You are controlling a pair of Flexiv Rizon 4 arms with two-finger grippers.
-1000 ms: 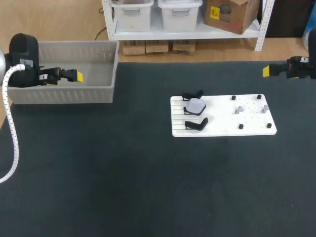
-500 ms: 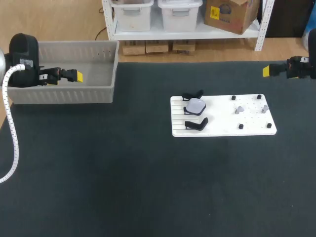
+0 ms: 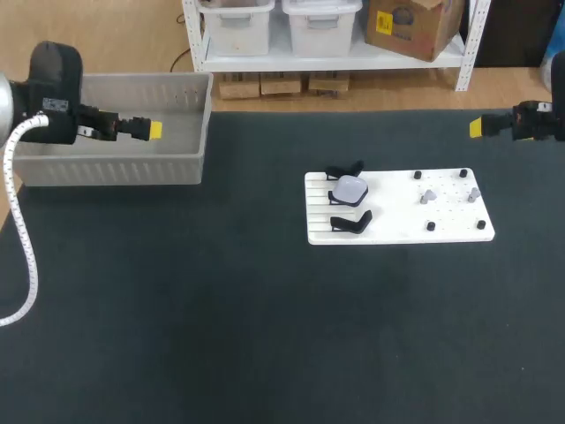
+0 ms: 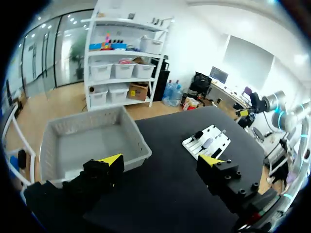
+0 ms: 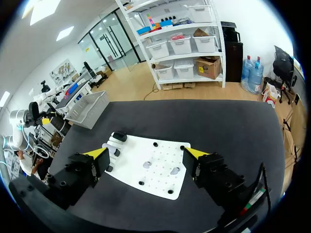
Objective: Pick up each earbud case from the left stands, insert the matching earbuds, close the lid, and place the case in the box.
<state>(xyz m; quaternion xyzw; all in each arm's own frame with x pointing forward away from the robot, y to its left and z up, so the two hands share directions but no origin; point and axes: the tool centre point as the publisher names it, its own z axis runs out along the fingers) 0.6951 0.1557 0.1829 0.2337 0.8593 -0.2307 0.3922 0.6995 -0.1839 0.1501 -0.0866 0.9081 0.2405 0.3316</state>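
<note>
A small white rounded earbud case (image 3: 350,190) is seen resting on the middle one of three black angled stands, on the slotted left part of a flat white rectangular board (image 3: 397,231). The black stand behind it (image 3: 344,170) and the black stand in front of it (image 3: 351,223) carry nothing. On the perforated right part of the same board two small grey earbuds (image 3: 429,195) (image 3: 474,192) are seated, well apart from each other, with four short black pegs (image 3: 418,175) set around them near the corners. The board lies on a black-covered table (image 3: 221,309), right of its middle.

At the far left corner of the table a grey plastic box with perforated walls (image 3: 115,168) is placed, well apart from the board. The left gripper (image 3: 152,131) is held over the box's interior, pointing toward the board; in the left wrist view its yellow-tipped fingers are spread wide with nothing between them. The right gripper (image 3: 477,127) is held above the table's far right edge, beyond the board and apart from it; in the right wrist view its fingers are likewise parted and nothing is gripped.
</note>
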